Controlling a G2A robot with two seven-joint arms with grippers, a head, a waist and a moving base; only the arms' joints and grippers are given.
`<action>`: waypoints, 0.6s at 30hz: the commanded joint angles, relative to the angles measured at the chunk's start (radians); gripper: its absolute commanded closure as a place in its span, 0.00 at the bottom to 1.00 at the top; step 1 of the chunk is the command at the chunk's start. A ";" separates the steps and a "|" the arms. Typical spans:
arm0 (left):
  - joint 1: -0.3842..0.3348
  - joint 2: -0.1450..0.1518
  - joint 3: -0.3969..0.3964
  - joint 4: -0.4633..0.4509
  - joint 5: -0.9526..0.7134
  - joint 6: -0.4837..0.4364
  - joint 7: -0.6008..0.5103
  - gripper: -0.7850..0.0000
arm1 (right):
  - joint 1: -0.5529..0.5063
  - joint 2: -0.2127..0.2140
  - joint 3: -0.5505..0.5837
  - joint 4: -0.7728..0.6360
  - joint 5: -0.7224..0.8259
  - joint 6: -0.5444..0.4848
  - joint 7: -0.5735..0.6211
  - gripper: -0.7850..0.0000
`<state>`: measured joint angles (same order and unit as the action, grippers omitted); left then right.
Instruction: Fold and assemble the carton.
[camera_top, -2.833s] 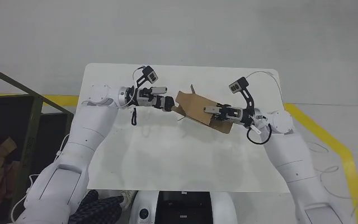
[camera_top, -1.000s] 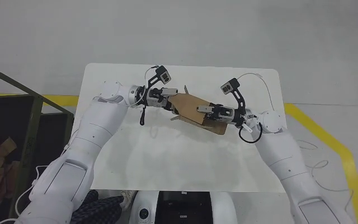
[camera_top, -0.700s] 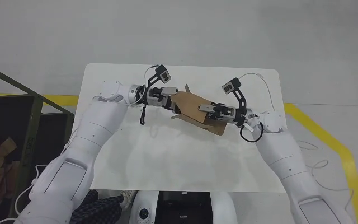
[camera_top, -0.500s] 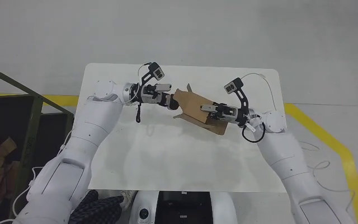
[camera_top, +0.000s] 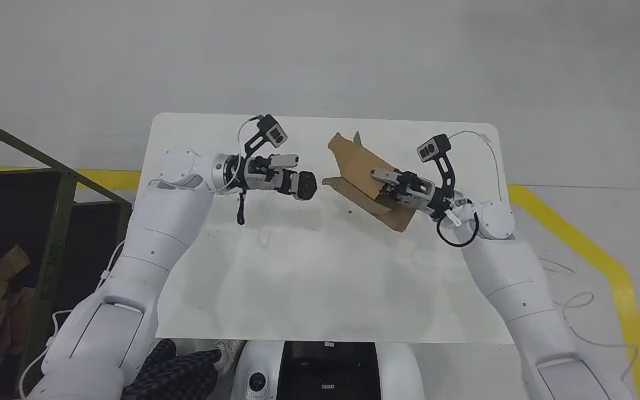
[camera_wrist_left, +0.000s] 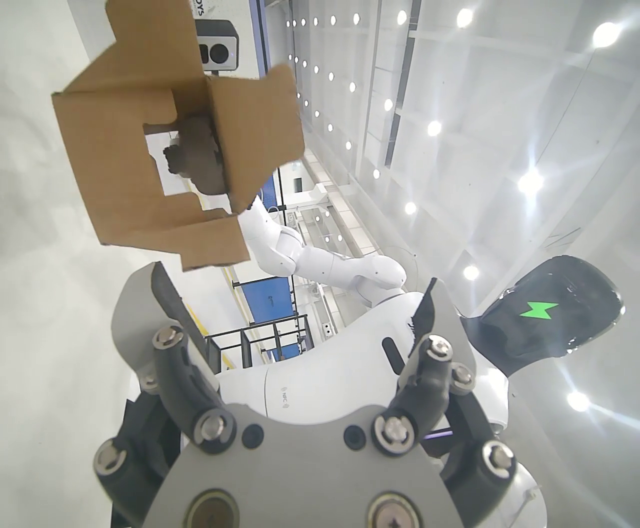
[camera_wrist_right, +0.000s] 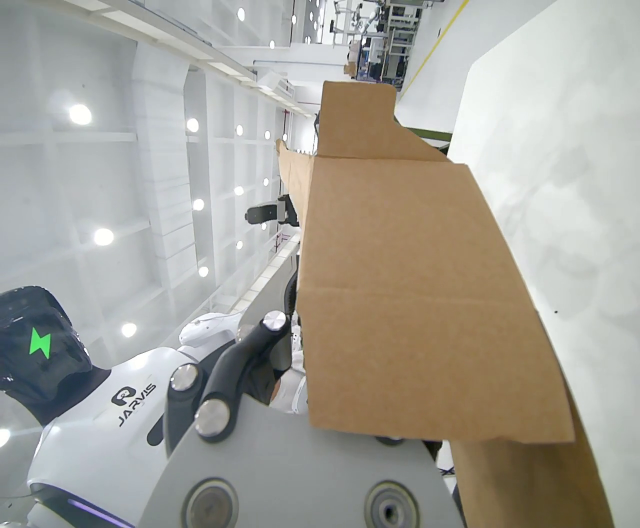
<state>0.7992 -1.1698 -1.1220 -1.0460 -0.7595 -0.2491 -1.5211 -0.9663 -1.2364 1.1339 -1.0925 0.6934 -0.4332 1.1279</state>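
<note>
the right pincer (camera_top: 388, 186) clamps one end of the carton (camera_top: 358, 165) and holds it tilted above the far side of the bench (camera_top: 300, 290), with the flaps (camera_top: 347, 146) loose and unfolded. the left pincer (camera_wrist_left: 294, 280) hangs near the carton's free end, apart from the cardboard, its jaws spread wide and gripping nothing. the risk looks plain. with what seems a grip on one wall at one end, the half-formed carton could twist or slip from the right pincer if the left one pushes a flap off-centre. a hard shove might crease a panel away from its score line or collapse the sleeve flat. the open jaws could also snag a flap edge and tear it.
</note>
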 joint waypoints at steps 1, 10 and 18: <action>0.003 0.001 -0.001 -0.006 0.001 0.001 0.001 0.00 | 0.000 -0.001 0.001 0.006 0.001 0.001 -0.017 1.00; 0.002 -0.003 0.008 -0.016 -0.007 0.005 0.004 0.00 | 0.007 -0.011 -0.020 0.020 -0.034 0.005 -0.084 1.00; -0.013 -0.011 0.023 -0.001 -0.012 -0.001 0.007 0.00 | -0.009 -0.018 -0.048 -0.024 -0.063 -0.003 -0.086 1.00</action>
<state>0.7867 -1.1797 -1.1000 -1.0486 -0.7707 -0.2488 -1.5140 -0.9709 -1.2544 1.0866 -1.1118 0.6284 -0.4348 1.0395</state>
